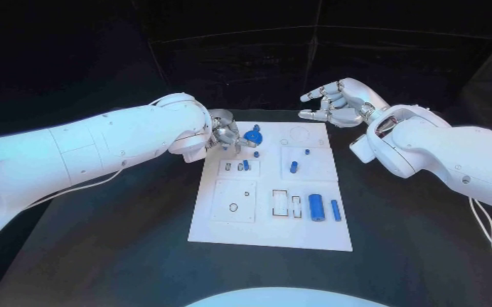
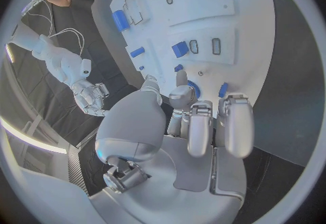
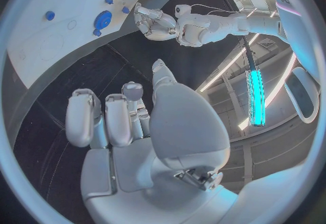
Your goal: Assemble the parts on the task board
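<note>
On the black tabletop lies the white task board, blue parts scattered across it. The left hand reaches over its far corner beside a round blue part; whether it grips anything, I cannot tell. The right hand hovers beyond the board, fingers apart, holding nothing.

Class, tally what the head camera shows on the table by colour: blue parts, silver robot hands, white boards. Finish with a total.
Blue parts, in plain sight: 8
Silver robot hands: 2, the left robot hand and the right robot hand
White task board: 1
Total: 11
</note>
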Available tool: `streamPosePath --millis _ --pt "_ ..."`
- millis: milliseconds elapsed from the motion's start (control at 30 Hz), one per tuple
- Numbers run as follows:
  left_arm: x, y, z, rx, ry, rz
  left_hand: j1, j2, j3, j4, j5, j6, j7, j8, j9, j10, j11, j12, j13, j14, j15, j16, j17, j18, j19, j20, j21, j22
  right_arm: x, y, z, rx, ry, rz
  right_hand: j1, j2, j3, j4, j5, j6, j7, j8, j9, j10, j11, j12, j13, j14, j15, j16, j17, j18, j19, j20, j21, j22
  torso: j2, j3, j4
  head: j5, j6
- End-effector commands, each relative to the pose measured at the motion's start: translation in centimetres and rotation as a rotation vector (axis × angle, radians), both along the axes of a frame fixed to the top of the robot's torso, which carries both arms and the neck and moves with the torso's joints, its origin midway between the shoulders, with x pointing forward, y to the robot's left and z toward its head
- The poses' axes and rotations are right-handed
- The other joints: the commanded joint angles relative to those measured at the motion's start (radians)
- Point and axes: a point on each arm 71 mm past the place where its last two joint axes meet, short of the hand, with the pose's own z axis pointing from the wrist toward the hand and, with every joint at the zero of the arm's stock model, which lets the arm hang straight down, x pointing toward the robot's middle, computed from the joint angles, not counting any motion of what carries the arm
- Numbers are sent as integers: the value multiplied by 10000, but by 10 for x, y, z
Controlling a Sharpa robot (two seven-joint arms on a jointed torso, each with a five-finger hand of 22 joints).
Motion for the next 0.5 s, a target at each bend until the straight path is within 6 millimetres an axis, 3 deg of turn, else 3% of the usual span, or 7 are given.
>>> streamPosePath --millis 33,500 --pt "1 -3 -4 1324 365 -184 150 173 -75 0 -38 -110 -1 139 145 66 -46 77 79 1058 -71 30 2628 -155 330 -85 57 270 1 1 0 139 200 59 26 48 -46 -12 21 8 -12 48 9 -18 -50 33 -12 266 36 -41 -8 151 -71 33 -57 -9 0 -2 -2 11 -22" --pt "3 -20 -11 2106 892 -506 450 379 -157 -13 -25 -313 -25 460 497 64 -56 213 228 1058 -93 30 2628 -110 253 -98 -54 62 3 2 -1 82 318 -3 34 88 -151 33 139 2 -17 98 10 -41 -56 22 -52 270 31 -68 -23 157 -81 26 -84 -41 20 -16 -8 46 -101"
